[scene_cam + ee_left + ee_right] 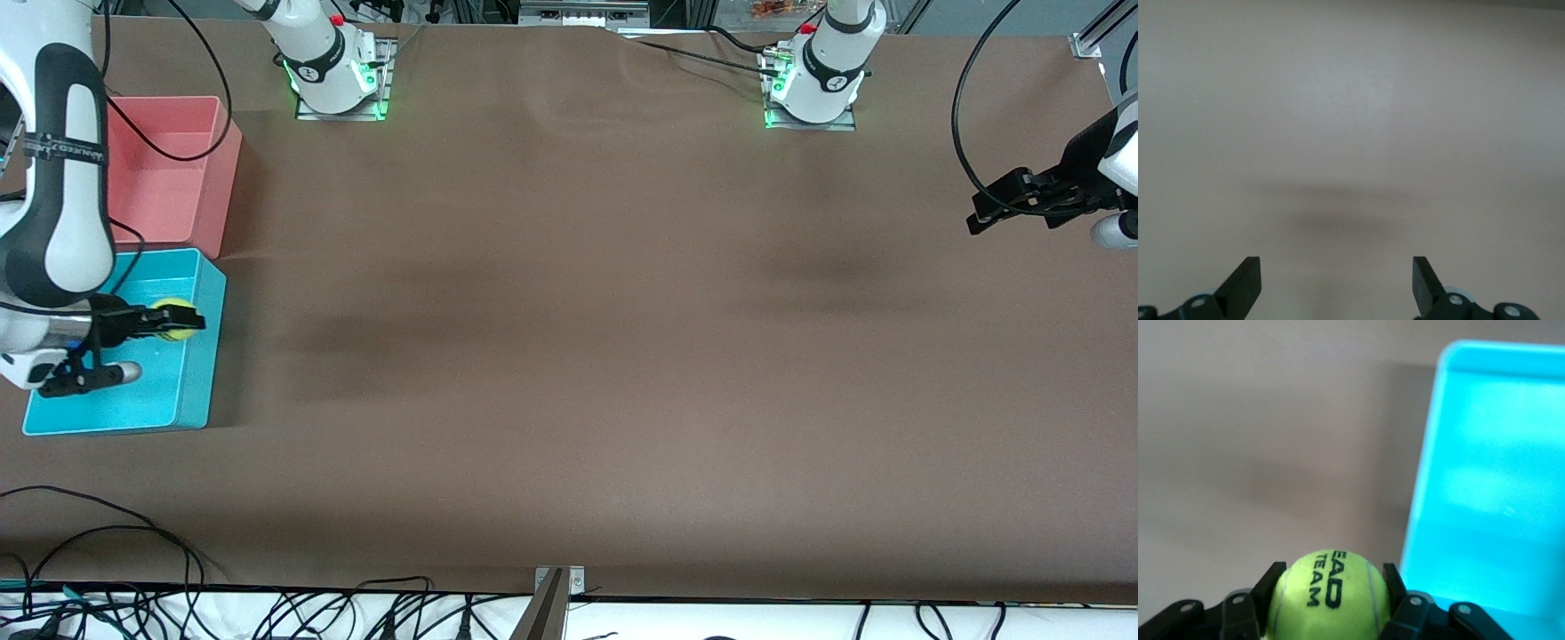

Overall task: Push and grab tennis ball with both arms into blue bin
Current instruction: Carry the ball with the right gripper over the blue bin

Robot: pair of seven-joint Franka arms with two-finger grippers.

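The yellow-green tennis ball (177, 311) with black lettering is clamped in my right gripper (182, 322), which is shut on it and hangs over the blue bin (133, 404), close to the bin's wall toward the table's middle. In the right wrist view the tennis ball (1328, 603) fills the gap between the right gripper's (1333, 576) fingers, with the blue bin (1491, 487) beside it. My left gripper (982, 209) waits open over the left arm's end of the table. The left wrist view shows the left gripper (1336, 268) holding nothing, only bare brown table under it.
A pink bin (178, 191) stands against the blue bin, farther from the front camera. Black cables (133, 542) trail along the table's front edge, and a metal bracket (557, 582) sits at that edge's middle. Brown table (578, 311) stretches between the two arms.
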